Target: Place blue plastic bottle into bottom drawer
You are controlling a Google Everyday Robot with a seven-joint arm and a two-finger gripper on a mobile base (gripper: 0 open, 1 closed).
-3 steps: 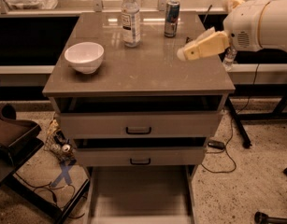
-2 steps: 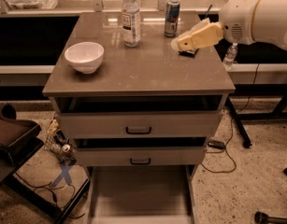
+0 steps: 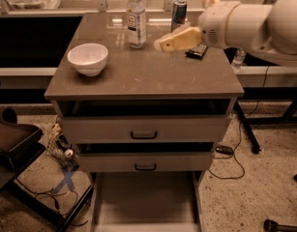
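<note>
The blue plastic bottle (image 3: pixel 136 18), clear with a white cap and a white label, stands upright at the back of the cabinet top (image 3: pixel 148 76). My gripper (image 3: pixel 162 43) hangs over the cabinet top, just right of the bottle and slightly nearer the front, not touching it. The white arm reaches in from the right. The bottom drawer (image 3: pixel 145 202) is pulled out at the foot of the cabinet and its pale floor is bare.
A white bowl (image 3: pixel 88 58) sits on the left of the cabinet top. A blue-silver can (image 3: pixel 179 11) stands at the back, right of the bottle. A dark flat object (image 3: pixel 197 50) lies under the arm. Two drawers with black handles (image 3: pixel 143 135) are slightly ajar. Cables lie on the floor.
My gripper and arm have moved left across the cabinet top, towards the bottle. The dark object under the arm has come into view. The bottle, can and bowl have not moved.
</note>
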